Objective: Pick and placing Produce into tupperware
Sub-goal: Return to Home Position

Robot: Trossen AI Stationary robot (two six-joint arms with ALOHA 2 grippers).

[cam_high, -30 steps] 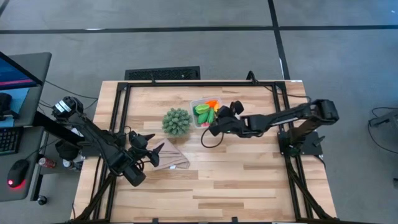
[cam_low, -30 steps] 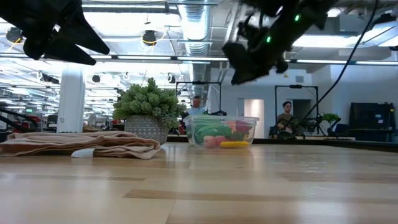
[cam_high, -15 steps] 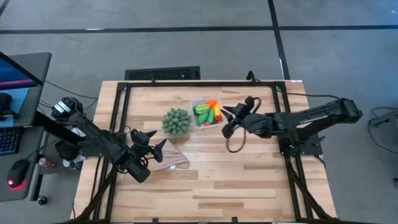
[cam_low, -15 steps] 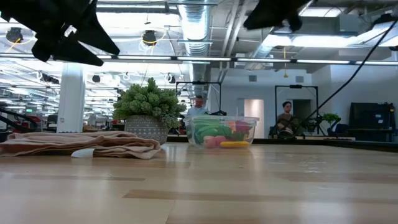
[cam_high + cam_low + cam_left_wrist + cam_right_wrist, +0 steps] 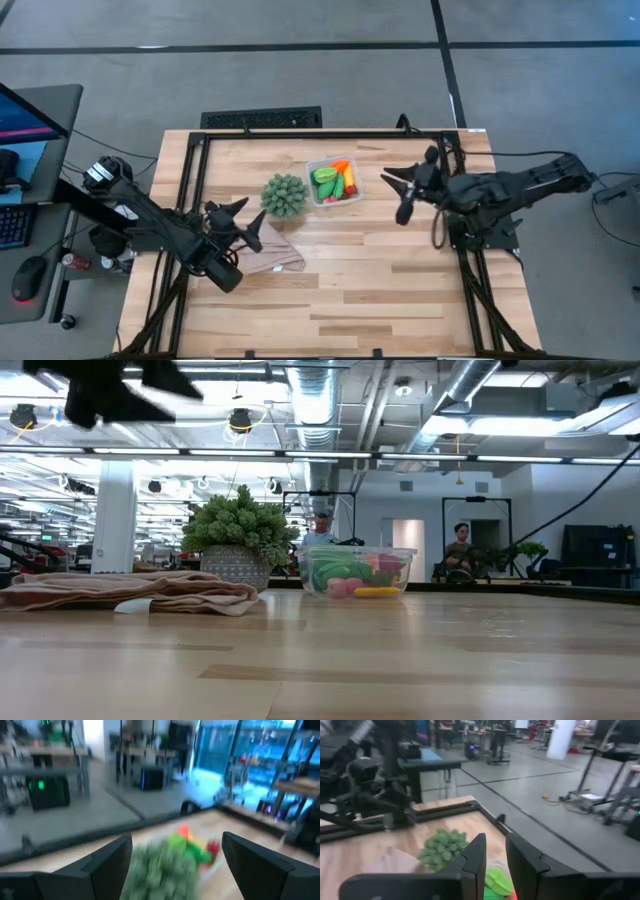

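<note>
The clear tupperware [image 5: 335, 184] stands on the table at the far middle. In it lies the produce [image 5: 352, 576]: green, orange, yellow and red pieces. My right gripper [image 5: 392, 190] hangs high to the right of the tupperware. It is part open with nothing between its fingers, which point toward the table's left [image 5: 496, 850]. My left gripper [image 5: 250, 213] hovers open over the left half of the table, above a tan cloth. It points level at the green potted plant, and it also shows at the top left of the low view [image 5: 110, 385].
The green potted plant stands just left of the tupperware. The tan folded cloth [image 5: 272, 256] lies nearer the front, under my left gripper. Bare wood [image 5: 380, 290] covers the near and right parts of the table. People sit in the room behind.
My right gripper, still part open, has risen and drawn back from above the tupperware toward the table's right edge, leaving the low view at its top. My left gripper has risen a little and swung toward the potted plant, staying open.
</note>
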